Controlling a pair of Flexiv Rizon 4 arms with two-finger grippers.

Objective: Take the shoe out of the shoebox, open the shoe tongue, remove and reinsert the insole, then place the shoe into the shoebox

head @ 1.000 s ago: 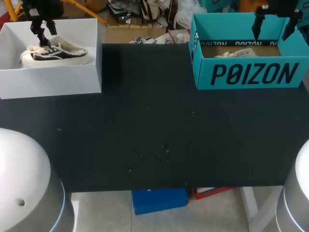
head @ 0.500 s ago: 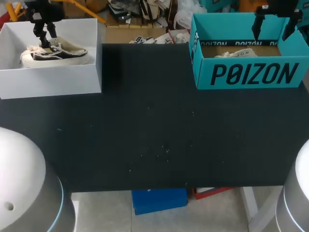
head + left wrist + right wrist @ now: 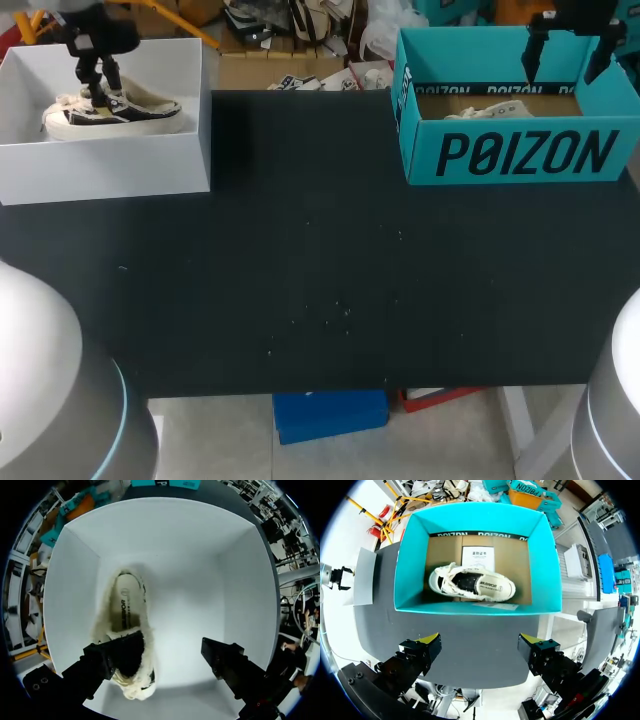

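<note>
The left gripper has dipped and turned slightly over the black-and-cream low-top canvas shoe in the last second. The shoe has not budged from the floor of the open white cardboard shoebox at the far left of the black table. The jaws are spread wide. In the left wrist view one finger hangs over the laced front of the shoe and the other over bare box floor to its right (whether the first finger touches the laces cannot be told). No grip is made, so the task appears to be at its first step, taking the shoe out.

At the far right, the right gripper hovers above the teal printed cardboard shoebox, jaws spread and holding nothing. A white low-top shoe stands upright on that box's brown floor.

The white box's walls ring the black-and-cream shoe, which lies towards the far wall. Any lift probably has to go straight up before crossing the near wall.
</note>
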